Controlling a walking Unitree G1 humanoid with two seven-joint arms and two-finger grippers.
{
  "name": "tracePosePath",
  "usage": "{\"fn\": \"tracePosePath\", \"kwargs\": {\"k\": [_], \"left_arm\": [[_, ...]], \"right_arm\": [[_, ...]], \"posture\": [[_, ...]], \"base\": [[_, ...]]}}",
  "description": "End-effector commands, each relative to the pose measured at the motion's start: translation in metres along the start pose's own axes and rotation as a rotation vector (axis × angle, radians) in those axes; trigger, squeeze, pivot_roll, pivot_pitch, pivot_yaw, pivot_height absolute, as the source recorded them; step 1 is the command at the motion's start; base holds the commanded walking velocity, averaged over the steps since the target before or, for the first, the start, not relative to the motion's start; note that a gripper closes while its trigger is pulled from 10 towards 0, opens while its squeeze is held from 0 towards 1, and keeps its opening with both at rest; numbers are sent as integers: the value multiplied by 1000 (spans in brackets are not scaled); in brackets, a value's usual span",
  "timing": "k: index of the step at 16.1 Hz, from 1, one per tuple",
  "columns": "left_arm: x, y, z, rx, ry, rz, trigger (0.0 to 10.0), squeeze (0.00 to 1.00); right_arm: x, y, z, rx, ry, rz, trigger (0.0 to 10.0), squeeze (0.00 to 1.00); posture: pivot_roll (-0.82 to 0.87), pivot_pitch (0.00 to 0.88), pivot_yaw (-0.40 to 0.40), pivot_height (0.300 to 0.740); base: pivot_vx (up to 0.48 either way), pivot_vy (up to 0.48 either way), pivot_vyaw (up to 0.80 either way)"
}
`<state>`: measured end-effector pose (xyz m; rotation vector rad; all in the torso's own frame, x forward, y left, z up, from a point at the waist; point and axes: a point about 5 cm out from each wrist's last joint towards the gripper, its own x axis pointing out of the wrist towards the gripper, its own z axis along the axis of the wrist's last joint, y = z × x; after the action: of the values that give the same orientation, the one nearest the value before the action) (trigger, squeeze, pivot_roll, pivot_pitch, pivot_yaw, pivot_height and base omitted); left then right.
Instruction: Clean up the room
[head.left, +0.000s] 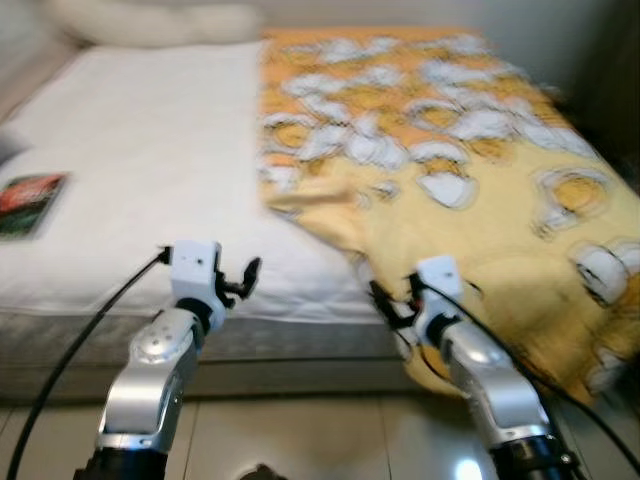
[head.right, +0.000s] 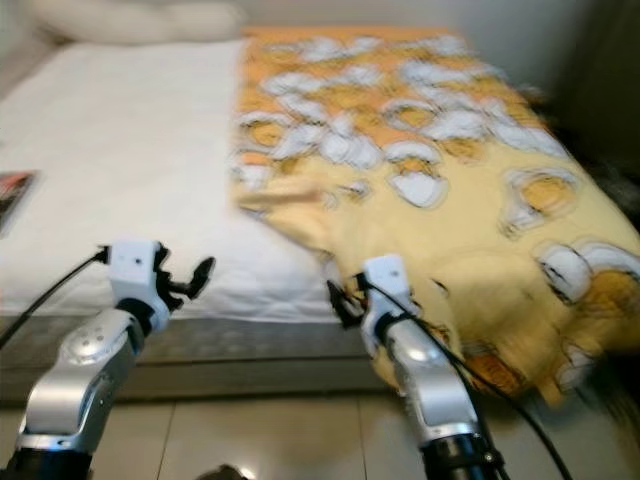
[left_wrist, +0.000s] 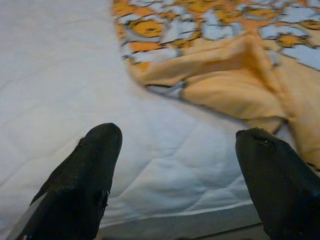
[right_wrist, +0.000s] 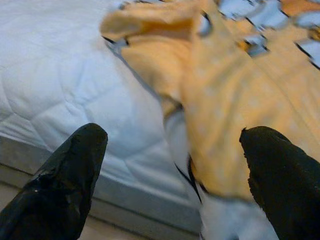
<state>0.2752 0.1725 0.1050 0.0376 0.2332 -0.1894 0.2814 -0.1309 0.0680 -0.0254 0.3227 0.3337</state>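
The yellow blanket (head.left: 450, 170) is lying spread over the right half of the bed (head.left: 150, 170), its long axis running from the headboard end down to the foot edge, where it is spilling over. The right gripper (head.left: 392, 305) is hovering just beside that folded edge, jaws wide and holding nothing. The left gripper (head.left: 240, 280) is waiting over bare mattress, equally wide. A book (head.left: 30, 203) is lying near the bed's left edge, and a pillow (head.left: 150, 20) at its head.

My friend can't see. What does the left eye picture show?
A yellow blanket covers the right side of a white bed, hanging off the foot. The left end effector and right end effector are raised, open, near the bed's edge. A book lies far left.
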Motion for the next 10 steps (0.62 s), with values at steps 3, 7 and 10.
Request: {"fn": "tracePosePath", "kwargs": {"k": [3, 7, 10], "left_arm": [[0, 1, 2, 17, 6, -26, 10000, 196], [-1, 4, 0, 46, 20, -44, 10000, 188], [-5, -3, 1, 88, 21, -121, 10000, 145]], "right_arm": [[3, 5, -1, -3, 20, -10, 10000, 0], [5, -3, 0, -35, 39, -71, 10000, 0], [1, -17, -17, -31, 136, -187, 10000, 0]], "posture": [[-53, 0, -5, 740], [-29, 0, -16, 740], [-41, 0, -15, 740]], "base": [[256, 0, 0], [255, 0, 0], [0, 0, 0]]}}
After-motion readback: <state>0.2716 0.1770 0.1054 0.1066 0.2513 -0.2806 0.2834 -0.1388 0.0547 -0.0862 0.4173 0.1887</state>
